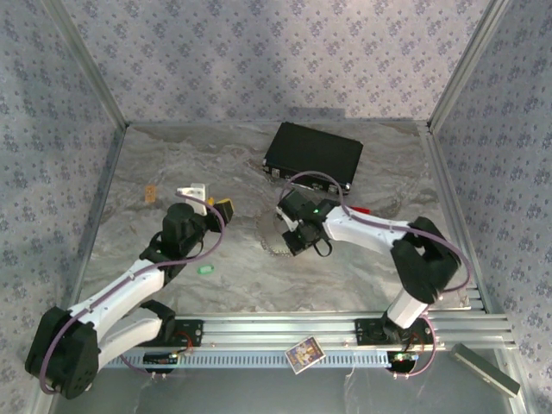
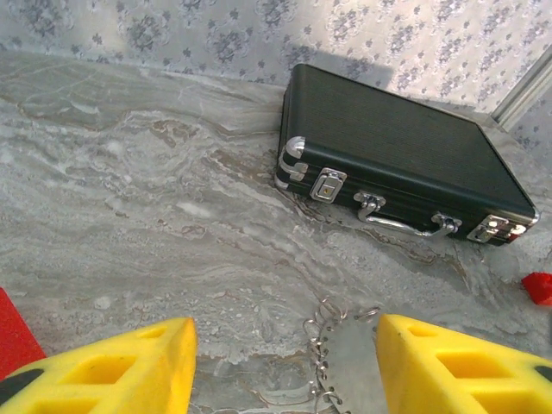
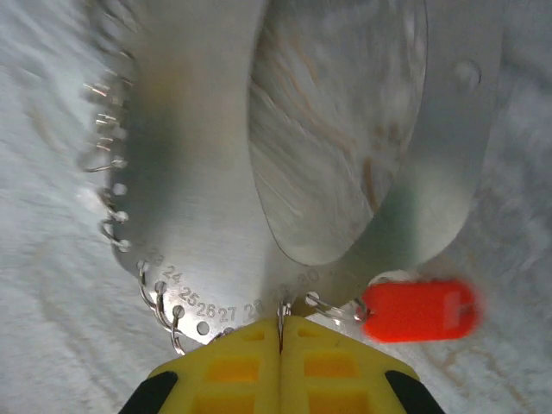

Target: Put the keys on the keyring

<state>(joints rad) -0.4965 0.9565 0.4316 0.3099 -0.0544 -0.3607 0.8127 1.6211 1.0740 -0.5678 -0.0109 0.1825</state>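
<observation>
Top external view: keyring (image 1: 274, 237) lies flat near the middle of the table (image 1: 259, 285), just left of the right gripper (image 1: 290, 238). Black case (image 1: 313, 155) sits toward the far edge, lid down, well apart from the ring. Green key (image 1: 205, 269) lies loose on the table close to the left arm, nearer the near edge and apart from the ring. Left gripper (image 1: 222, 207) is left of the ring, not touching it.

Right wrist view: right gripper (image 3: 280, 326) has its yellow fingers (image 3: 233, 366) pressed together, pinching the outer rim of the keyring (image 3: 198, 216). Here the ring reads as a flat silvery band with stamped numbers and small wire loops along its edge. Red key (image 3: 418, 310) sits just right of the fingers, touching the rim. It appears to be on a wire loop, but blur prevents certainty.

Left wrist view: left gripper (image 2: 285, 336) has its fingers wide apart and holds nothing. An edge of the keyring (image 2: 332, 366) is near the right-hand finger. Case (image 2: 397, 155) is beyond, latches and handle facing the camera. Small red piece (image 2: 539, 287) at the right; cannot tell what it is.
</observation>
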